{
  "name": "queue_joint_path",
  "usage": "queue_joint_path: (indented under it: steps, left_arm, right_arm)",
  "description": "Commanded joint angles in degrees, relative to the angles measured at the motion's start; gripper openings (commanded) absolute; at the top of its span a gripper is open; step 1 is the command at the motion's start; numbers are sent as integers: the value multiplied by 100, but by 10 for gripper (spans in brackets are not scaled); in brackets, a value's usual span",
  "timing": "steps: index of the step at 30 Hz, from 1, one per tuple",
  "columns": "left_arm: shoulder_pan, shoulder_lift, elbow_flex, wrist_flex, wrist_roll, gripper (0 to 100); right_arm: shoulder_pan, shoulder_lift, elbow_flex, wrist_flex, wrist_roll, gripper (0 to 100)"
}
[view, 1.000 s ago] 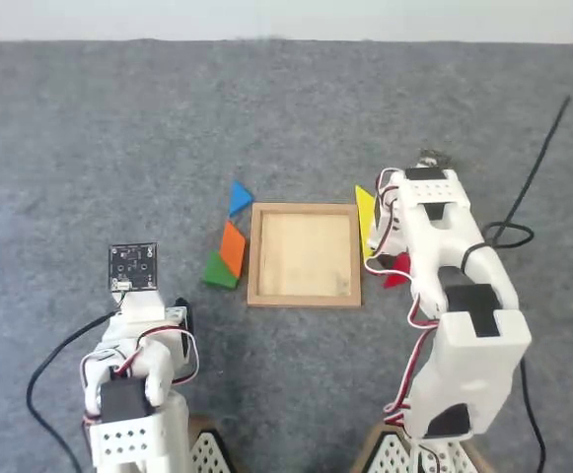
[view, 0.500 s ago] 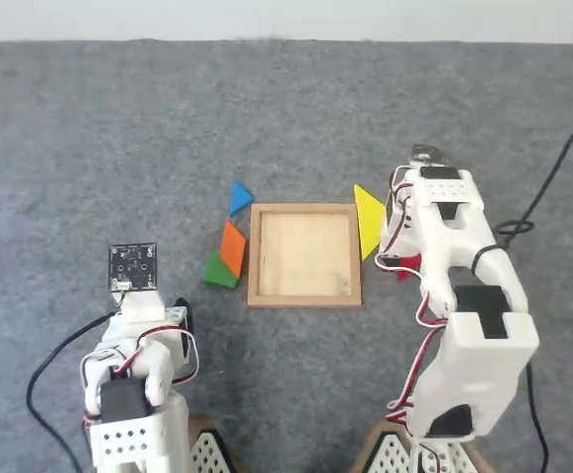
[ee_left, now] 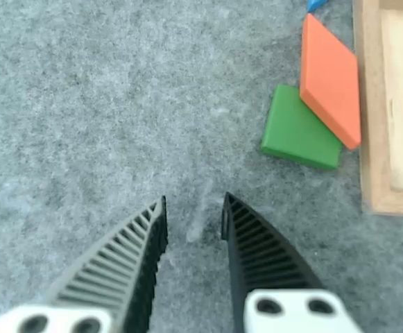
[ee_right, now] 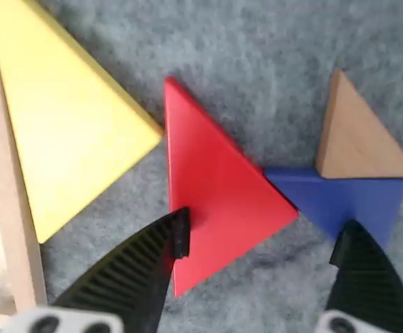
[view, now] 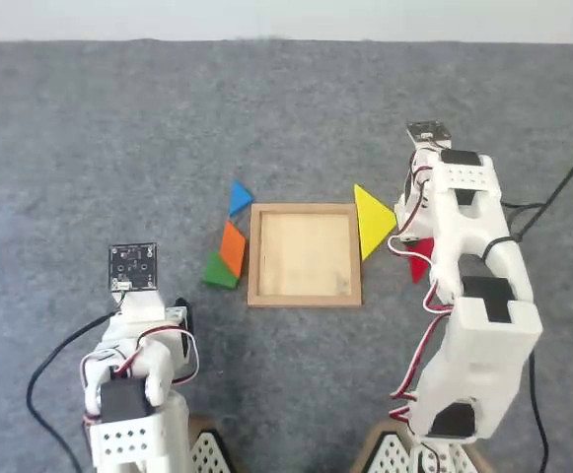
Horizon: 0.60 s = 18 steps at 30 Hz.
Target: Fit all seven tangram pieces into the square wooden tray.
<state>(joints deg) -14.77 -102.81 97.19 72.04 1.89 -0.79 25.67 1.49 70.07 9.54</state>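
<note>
Wood, painted and flat: the red triangle (ee_right: 215, 201) looks light, stiff and smooth-faced, so it should neither bend nor break. Lying flush on the grey carpet (view: 118, 118), though, it offers only thin edges. I judge the best hold to be across its body near the middle, since a pinch at a sharp corner would likely let it pivot or slip out. It has crisp edges and an even red coat, with one tip touching a blue piece (ee_right: 347, 198) that sits beside a bare tan triangle (ee_right: 357, 142). In the high view it lies right of centre, just right of the yellow triangle (view: 370, 222) that sits against the tray (view: 305, 296). The right gripper (ee_right: 267, 239) is spread wide over it, gripping nothing. The left gripper (ee_left: 194, 203), at lower left, is partly spread over carpet, empty.
</note>
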Motion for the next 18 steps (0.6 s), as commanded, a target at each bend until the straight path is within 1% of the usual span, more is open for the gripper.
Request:
queue_joint_path:
  steps: [1, 6, 8, 13, 18]
  left_arm:
    - [-18, -123, -75, 26, 62, 129]
    - [-18, -123, -75, 26, 62, 129]
    - [-18, -123, -75, 26, 62, 129]
    - [-18, -123, -75, 26, 62, 129]
    - [-18, -123, -75, 26, 62, 129]
  right_arm:
    - [-277, 127, -167, 66, 105, 346]
    - [-980, -31, 273, -145, 202, 346]
    - [-1138, -40, 413, -312, 193, 346]
    - [-1068, -66, 440, -312, 185, 342]
    - [-1051, -48, 457, -207, 185, 253]
